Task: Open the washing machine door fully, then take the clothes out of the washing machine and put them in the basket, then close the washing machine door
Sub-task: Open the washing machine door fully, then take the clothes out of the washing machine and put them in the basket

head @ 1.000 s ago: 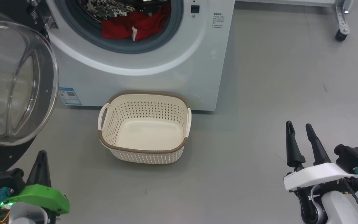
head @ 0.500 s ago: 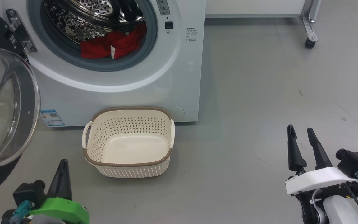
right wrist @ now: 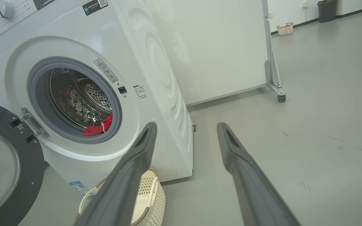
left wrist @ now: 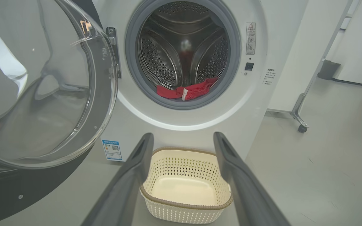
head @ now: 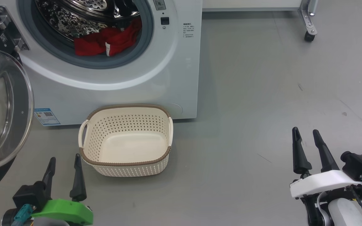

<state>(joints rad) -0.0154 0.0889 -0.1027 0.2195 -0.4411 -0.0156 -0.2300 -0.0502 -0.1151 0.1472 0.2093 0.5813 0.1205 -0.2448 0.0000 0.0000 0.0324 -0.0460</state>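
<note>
- washing machine (head: 174,62): one, ahead of both grippers; drum mouth uncovered.
- washing machine door (head: 2,106): one, swung wide, to the left of the left gripper (head: 65,157).
- basket (head: 127,169): one, empty, just ahead-right of the left gripper, under the drum mouth.
- clothes (head: 105,42): one red heap, garment count unclear; on the drum lip, ahead of and above the left gripper, long axis across the opening. Left arm judged nearer.
- right gripper (head: 305,130): well off to the right. Both grippers: fingers parted, holding nothing.
</note>
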